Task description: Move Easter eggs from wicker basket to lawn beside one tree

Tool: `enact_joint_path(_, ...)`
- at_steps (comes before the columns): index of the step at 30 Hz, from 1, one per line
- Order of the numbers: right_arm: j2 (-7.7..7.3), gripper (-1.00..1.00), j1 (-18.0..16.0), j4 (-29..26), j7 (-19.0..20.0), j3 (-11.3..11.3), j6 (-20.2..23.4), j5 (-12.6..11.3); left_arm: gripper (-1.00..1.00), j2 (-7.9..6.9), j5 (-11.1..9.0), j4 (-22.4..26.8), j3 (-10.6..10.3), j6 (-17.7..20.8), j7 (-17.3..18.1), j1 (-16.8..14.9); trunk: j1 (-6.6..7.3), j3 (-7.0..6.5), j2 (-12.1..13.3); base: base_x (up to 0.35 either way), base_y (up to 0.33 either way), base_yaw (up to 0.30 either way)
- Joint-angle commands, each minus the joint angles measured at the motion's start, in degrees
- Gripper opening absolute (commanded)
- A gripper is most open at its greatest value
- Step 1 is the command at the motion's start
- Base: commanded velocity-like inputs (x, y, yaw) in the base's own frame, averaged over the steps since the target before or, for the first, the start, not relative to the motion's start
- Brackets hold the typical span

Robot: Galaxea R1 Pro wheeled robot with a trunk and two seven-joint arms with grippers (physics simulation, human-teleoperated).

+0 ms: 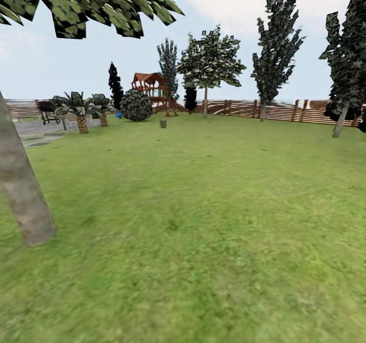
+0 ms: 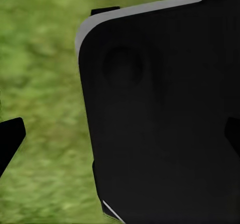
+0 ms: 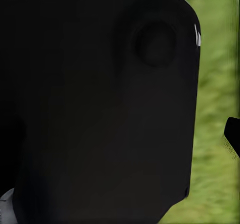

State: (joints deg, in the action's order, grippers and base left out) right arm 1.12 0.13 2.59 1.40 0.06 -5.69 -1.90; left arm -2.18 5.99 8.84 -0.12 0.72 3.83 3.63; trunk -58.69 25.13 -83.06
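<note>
Lawn [image 1: 203, 221] stretching to a far fence [image 1: 284, 110], wicker basket [image 1: 163, 123] tiny in the distance.
Left gripper [image 2: 120, 134] and right gripper [image 3: 120, 134] face dark robot panels over grass; fingertips sit at opposite edges, jaws apart, basket far beyond them; thick trunk [image 1: 20, 190] nearby.

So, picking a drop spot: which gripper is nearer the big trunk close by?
Probably left. The trunk stands on the robot's left side; the left gripper and right gripper both hang over grass beside a dark panel.
</note>
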Motion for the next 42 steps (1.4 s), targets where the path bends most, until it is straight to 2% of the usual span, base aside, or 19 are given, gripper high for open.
enact_joint_path(1,0.01,1.0,-0.04,0.14,0.16,-0.02,-0.36,-0.21,1.0,-0.02,0.6,0.2,0.03,0.08,0.16,0.06,-0.04,0.03,-0.02,0.326,-0.12,-0.263)
enact_joint_path(11,-0.08,1.0,-0.04,0.14,0.04,-0.36,-0.37,-0.28,1.0,-0.02,0.6,0.15,0.03,0.08,0.22,0.06,-0.04,0.16,-0.02,0.326,-0.12,-0.254)
enact_joint_path(26,-0.73,1.0,-0.04,0.07,-0.57,-0.35,0.83,-0.15,1.0,0.05,0.6,0.13,0.02,0.08,0.22,0.06,-0.04,0.2,-0.02,0.326,-0.12,-0.009)
enact_joint_path(28,-0.81,1.0,-0.04,-0.58,-0.67,-0.68,1.66,-1.15,1.0,0.05,0.6,0.13,0.02,0.08,0.22,0.06,-0.04,0.2,-0.02,0.326,-0.12,0.0)
enact_joint_path(30,-0.83,1.0,-0.04,-1.38,-0.94,-1.47,2.74,-5.85,1.0,0.06,0.6,0.13,0.01,0.08,0.22,0.06,-0.04,0.2,-0.02,0.326,-0.12,0.0)
enact_joint_path(31,-0.75,1.0,-0.04,-2.01,-1.53,-1.76,4.55,-9.64,1.0,0.06,0.6,0.13,-0.02,0.08,0.22,0.06,-0.04,0.2,-0.02,0.326,-0.121,0.0)
enact_joint_path(32,-0.67,1.0,-0.04,-2.97,-2.1,-1.63,5.45,-10.71,1.0,0.07,0.64,0.13,-0.04,0.08,0.22,0.06,-0.04,0.2,-0.02,0.326,-0.125,0.0)
enact_joint_path(33,-0.69,1.0,-0.04,-3.48,-2.31,-1.28,5.78,-10.52,1.0,0.07,0.66,0.13,-0.05,0.08,0.22,0.06,-0.04,0.2,-0.02,0.326,-0.129,0.0)
enact_joint_path(37,-0.66,1.0,-0.04,-4.39,-3.16,0.08,6.39,-7.15,1.0,0.07,0.63,0.13,-0.06,0.08,0.26,0.06,-0.04,0.2,-0.02,0.326,-0.136,0.0)
enact_joint_path(42,-0.43,1.0,-0.04,-5.47,-7.35,0.19,6.74,-7.38,1.0,0.07,0.62,0.13,-0.06,0.04,0.3,0.06,-0.04,0.2,-0.02,0.326,-0.139,0.0)
